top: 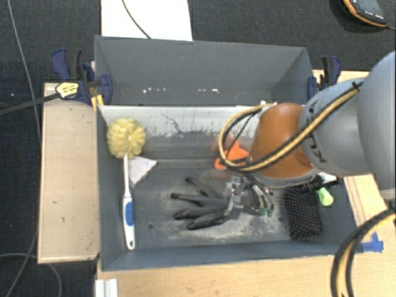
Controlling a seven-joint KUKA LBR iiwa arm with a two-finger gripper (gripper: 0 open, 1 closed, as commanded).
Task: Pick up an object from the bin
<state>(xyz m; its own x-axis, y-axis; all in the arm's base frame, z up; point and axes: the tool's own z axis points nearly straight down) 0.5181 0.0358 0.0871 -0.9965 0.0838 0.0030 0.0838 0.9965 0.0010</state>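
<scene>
By the left wall of the grey metal bin [185, 67] lies a yellow-headed, white-handled dish brush [127, 166]. The limp black rubber glove [201, 204] sits flat mid-floor, the gripper [242, 198] low at its right end. Whether it is open or closed I cannot tell, and nothing looks lifted yet.

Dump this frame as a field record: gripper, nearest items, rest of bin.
gripper: mid-bin, low, at the black glove's right end
black glove: flat on the floor, not seen gripped
right of gripper: black hairbrush, bristles up
left wall: yellow-headed brush, white-and-blue handle
other: white scrap beside that brush; orange item, partly hidden
</scene>
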